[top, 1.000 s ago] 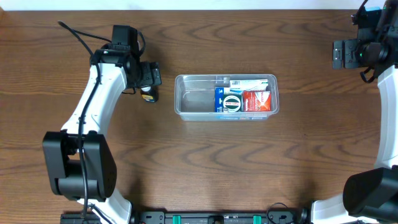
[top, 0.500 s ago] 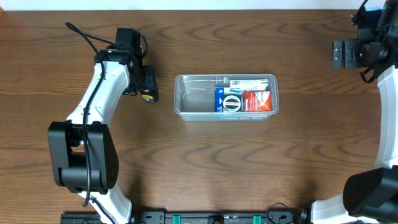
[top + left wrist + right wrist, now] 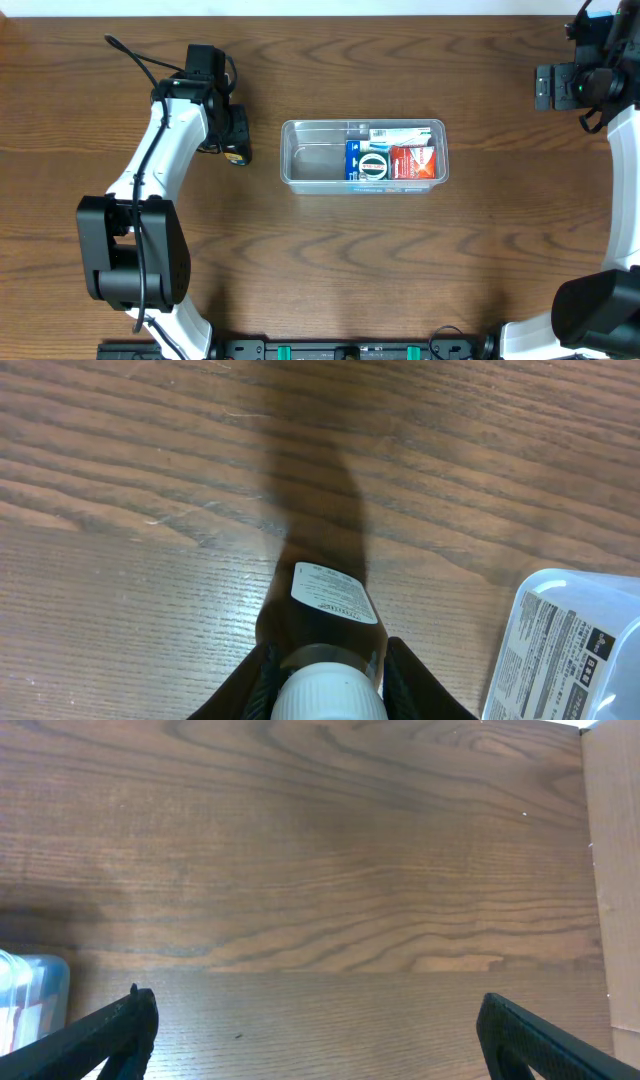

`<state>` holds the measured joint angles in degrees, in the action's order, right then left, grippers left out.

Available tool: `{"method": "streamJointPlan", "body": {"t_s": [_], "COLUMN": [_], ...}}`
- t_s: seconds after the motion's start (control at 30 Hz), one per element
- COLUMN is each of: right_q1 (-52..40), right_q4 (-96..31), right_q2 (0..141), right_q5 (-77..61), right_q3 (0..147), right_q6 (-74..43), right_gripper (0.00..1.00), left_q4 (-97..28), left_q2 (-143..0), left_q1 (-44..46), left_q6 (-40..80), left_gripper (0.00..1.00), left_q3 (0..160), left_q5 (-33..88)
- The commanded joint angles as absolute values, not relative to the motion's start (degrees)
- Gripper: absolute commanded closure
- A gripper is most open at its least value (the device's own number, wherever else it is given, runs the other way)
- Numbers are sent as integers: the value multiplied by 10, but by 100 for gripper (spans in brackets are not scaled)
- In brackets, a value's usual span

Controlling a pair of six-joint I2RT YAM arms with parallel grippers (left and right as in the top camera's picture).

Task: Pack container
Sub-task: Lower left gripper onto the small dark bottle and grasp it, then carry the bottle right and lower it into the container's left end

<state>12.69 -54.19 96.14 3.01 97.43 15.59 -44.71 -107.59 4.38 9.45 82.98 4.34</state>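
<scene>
1. a second ago the left gripper (image 3: 235,143) was wide open, to the left of the container (image 3: 300,125). now it is squeezed shut on a small dark bottle (image 3: 322,622).
2. the left arm has come down a little since then. the bottle is in nearly the same spot, just left of the container and not touching it.
3. the container, the things in it and the right gripper (image 3: 545,87) have not moved.
4. the container sits on the brown table (image 3: 330,270). seen from above, its long side runs left to right and its open top faces up.
5. the right half of the container is full: a blue packet (image 3: 353,152), a red packet (image 3: 412,162) and a white packet (image 3: 400,133) along the far side. the left half shows its bare clear floor.
6. in the left wrist view the fingers (image 3: 252,682) press on both sides of the bottle. its white cap (image 3: 330,695) is close to the camera, and its white label (image 3: 335,595) faces up. i cannot tell if the bottle stands or lies. a corner of the container shows to the right of it.
7. the right gripper is far to the right of the container, near the far edge of the table. its jaws are spread wide with nothing in them.
</scene>
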Motion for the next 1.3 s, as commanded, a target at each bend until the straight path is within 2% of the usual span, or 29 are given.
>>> {"method": "streamJointPlan", "body": {"t_s": [0.0,0.23,0.47,0.7,0.93,1.27], "right_q1": [128,128,128,128,128,128], "right_q4": [-542,-542,-542,-542,-542,-542], "right_q2": [959,959,959,959,959,959], "right_q5": [28,28,28,28,28,28], "right_q3": [977,977,977,977,977,977], "right_q6": [150,150,150,150,150,150], "right_gripper": [1,1,1,1,1,1], "left_q4": [-456,-483,-561,-611,-601,-557], "left_q2": [-1081,-1076,-1037,-976,-924,-952], "left_q1": [44,44,45,54,128,264], "left_q6": [101,101,102,104,117,118], "left_gripper": [73,73,73,73,73,73], "left_q3": [836,841,903,972,974,974], "left_q5": [56,56,58,116,116,65]}}
